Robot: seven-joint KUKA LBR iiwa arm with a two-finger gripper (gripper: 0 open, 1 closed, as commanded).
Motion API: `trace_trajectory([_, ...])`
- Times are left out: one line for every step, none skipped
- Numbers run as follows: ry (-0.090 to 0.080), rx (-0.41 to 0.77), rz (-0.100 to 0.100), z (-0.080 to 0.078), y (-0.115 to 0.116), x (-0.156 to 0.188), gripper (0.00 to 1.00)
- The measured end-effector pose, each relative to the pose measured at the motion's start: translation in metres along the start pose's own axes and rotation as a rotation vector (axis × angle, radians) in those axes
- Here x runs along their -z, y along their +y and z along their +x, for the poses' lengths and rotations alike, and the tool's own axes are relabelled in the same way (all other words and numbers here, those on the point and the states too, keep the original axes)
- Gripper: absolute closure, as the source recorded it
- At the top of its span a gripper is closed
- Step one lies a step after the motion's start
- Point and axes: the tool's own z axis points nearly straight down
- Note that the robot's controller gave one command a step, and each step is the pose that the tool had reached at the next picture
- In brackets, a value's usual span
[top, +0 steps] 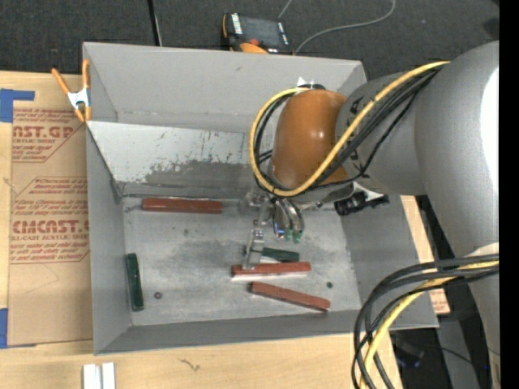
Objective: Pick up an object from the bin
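My gripper (258,245) hangs low over the middle of the bin floor, below the orange wrist cover. Its tip is right beside the left end of a short dark green stick (281,254). Just in front of that lies a red-brown stick with a pale edge (271,270). A second red-brown stick (290,297) lies slanted a little nearer the front wall. Whether the gripper touches the green stick cannot be made out.
A long red-brown stick (182,206) lies along the foot of the back wall at the left. A dark green stick (133,281) lies by the left wall near the front corner. The arm and its cables cover the bin's right side.
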Motion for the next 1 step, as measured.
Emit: trace_trajectory([-0.002, -0.169, -0.005, 0.0710, -0.0398, -0.0352, 0.00])
